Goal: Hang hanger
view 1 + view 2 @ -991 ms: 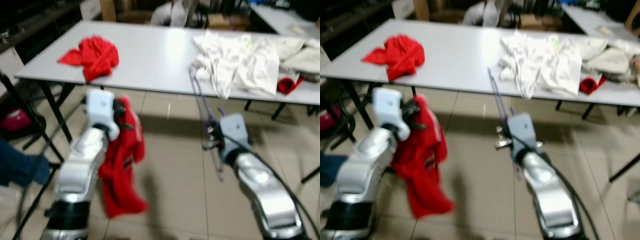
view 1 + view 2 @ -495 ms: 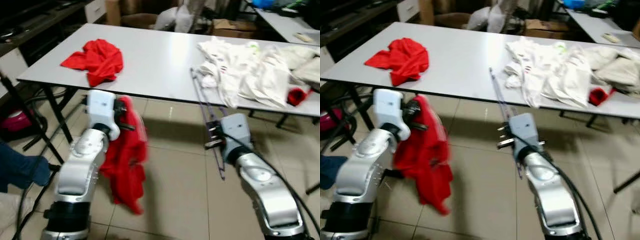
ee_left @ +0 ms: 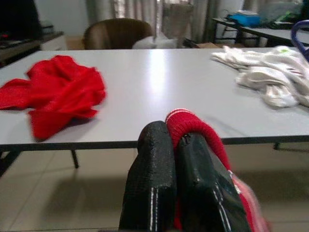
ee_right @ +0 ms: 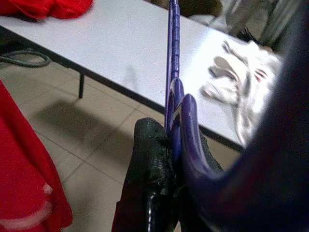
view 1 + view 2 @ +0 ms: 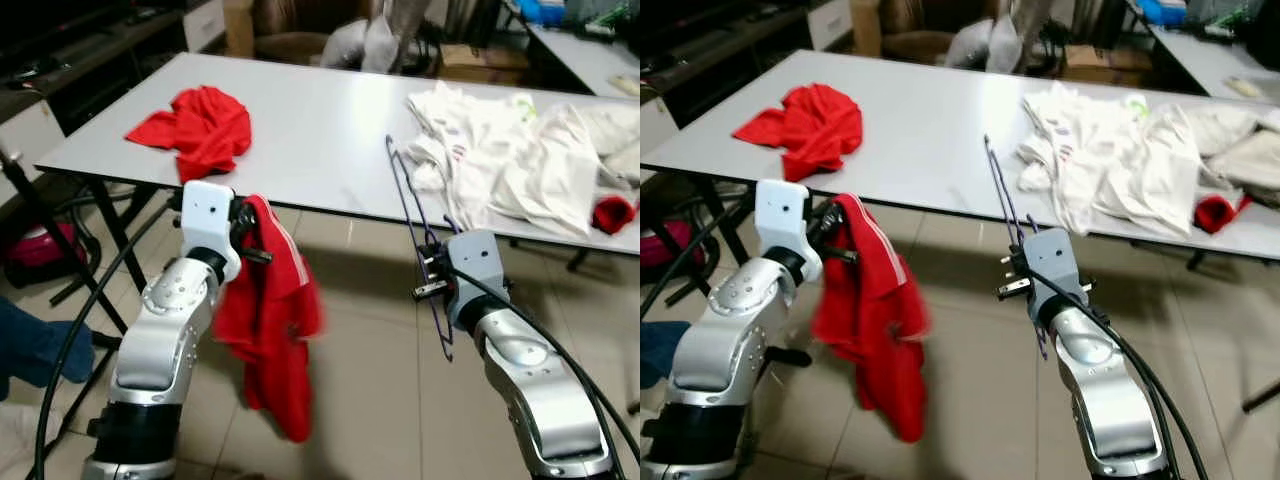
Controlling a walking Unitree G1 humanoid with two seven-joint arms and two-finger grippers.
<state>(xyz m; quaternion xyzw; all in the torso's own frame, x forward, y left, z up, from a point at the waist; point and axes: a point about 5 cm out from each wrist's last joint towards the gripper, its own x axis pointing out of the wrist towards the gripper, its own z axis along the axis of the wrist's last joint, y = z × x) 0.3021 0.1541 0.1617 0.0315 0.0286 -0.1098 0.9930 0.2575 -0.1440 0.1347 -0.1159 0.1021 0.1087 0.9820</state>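
Note:
A thin purple hanger (image 5: 408, 195) stands nearly upright in front of the white table (image 5: 320, 110), its hook at mid-height. My right gripper (image 5: 432, 276) is shut on it near the hook; the right wrist view shows the hanger (image 4: 172, 58) pinched between the black fingers (image 4: 152, 159). My left gripper (image 5: 248, 232) is held up beside the table's front edge and is shut on a red garment with white stripes (image 5: 270, 320), which hangs down from it toward the floor. In the left wrist view the red collar (image 3: 193, 126) lies over the closed fingers (image 3: 154, 164).
On the table lie a crumpled red cloth (image 5: 205, 125) at the left and a heap of white clothes (image 5: 500, 150) at the right. Black table legs (image 5: 110, 235) and cables stand at the left. A person's blue-clad leg (image 5: 40, 345) is at the left edge. Tiled floor (image 5: 370, 400) lies below.
The hanging red garment has swung toward the right. The whole picture has shifted as the camera moved. Both grippers keep their holds.

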